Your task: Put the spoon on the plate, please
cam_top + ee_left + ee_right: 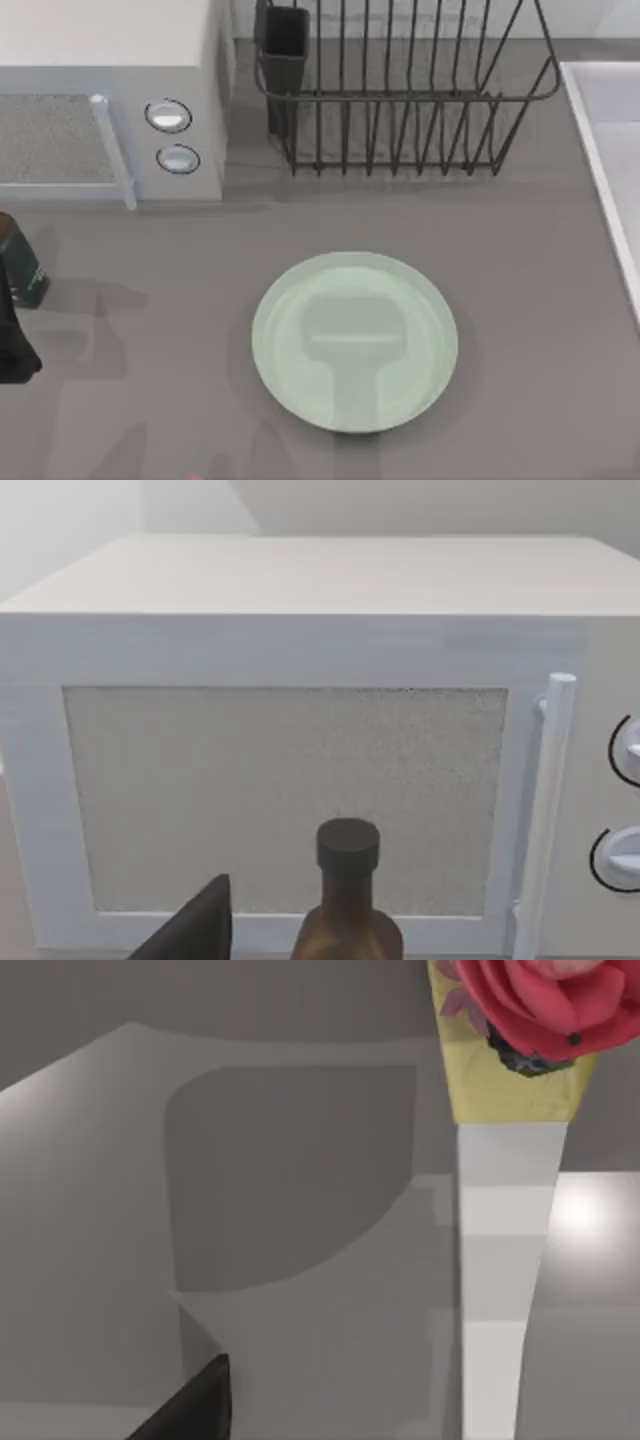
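Plate lies unobstructed; rack and microwave behind

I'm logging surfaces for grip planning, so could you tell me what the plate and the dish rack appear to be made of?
The plate looks like glazed ceramic, possibly glossy plastic: smooth mint-green surface carrying a soft reflection. The dish rack looks like dark coated metal wire: thin, evenly spaced rods with a matte finish.

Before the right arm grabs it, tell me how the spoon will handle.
The spoon has a thin, flat handle, so it is probably stiff and light, but may slip in a loose pinch. The red ornament at its end likely makes that end heavier, so it may tilt if held mid-handle.
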Controlling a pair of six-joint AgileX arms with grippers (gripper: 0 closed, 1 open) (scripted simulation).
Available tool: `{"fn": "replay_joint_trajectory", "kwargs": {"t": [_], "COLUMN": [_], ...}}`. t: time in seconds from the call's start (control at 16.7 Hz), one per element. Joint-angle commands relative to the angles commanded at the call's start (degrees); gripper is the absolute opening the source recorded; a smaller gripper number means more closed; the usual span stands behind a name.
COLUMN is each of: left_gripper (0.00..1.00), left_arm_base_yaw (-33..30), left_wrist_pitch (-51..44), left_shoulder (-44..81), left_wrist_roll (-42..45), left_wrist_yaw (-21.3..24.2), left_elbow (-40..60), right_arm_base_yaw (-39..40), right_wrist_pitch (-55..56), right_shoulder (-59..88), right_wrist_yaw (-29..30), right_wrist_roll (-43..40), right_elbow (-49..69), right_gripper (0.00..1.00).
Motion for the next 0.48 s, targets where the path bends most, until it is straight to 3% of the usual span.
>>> {"fn": "replay_joint_trajectory", "kwargs": {"t": [0.36,0.48], "left_gripper": [1.00,1.00], "left_arm_base_yaw": [0.0,0.0], "left_wrist_pitch": [0.0,0.0], "left_shoulder": [0.0,0.0], "left_wrist_roll": [0.0,0.0], "left_wrist_yaw": [0.0,0.0], "left_elbow": [0.0,0.0], "right_arm_base_yaw": [0.0,0.0], "right_wrist_pitch": [2.7,2.7], "right_shoulder": [1.5,1.5], "right_wrist_yaw": [0.0,0.0], "right_wrist_roll": [0.0,0.0], "right_elbow": [-1.7,-1.7], "right_gripper": [1.00,0.85]}}
